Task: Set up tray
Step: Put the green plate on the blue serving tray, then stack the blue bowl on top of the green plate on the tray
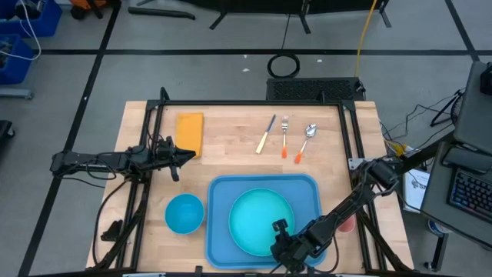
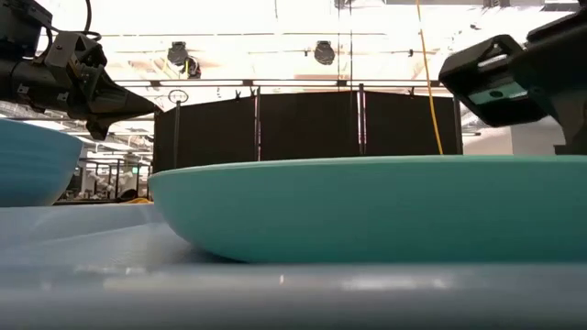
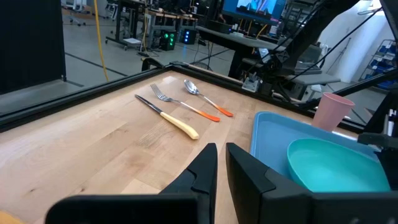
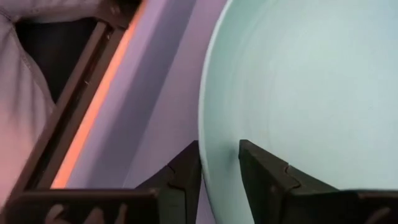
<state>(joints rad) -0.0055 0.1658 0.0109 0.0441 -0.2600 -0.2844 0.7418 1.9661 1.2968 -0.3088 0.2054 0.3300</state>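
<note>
The blue tray (image 1: 223, 192) lies at the table's near middle with the turquoise plate (image 1: 257, 221) flat in it. My right gripper (image 4: 219, 165) is open at the plate's near right rim, slanting down, one finger outside the rim and one over the plate's inside. My left gripper (image 1: 188, 156) hovers at the table's left, beside the orange-yellow napkin (image 1: 190, 132). It is shut but for a thin slit, with nothing in it. A knife (image 1: 266, 135), a fork (image 1: 284, 137) and a spoon (image 1: 305, 142) lie at the far middle. My right gripper's fingers (image 4: 264, 171) stand on either side of the plate's rim (image 4: 206, 143), coming from the near right and slanting down. Whether either finger touches the rim, I cannot tell. The plate rests flat on the tray.
A turquoise bowl (image 1: 184, 213) stands on the table left of the tray. A pink cup (image 1: 346, 225) stands right of the tray, partly under my right arm. Bare wood lies between the cutlery and the tray.
</note>
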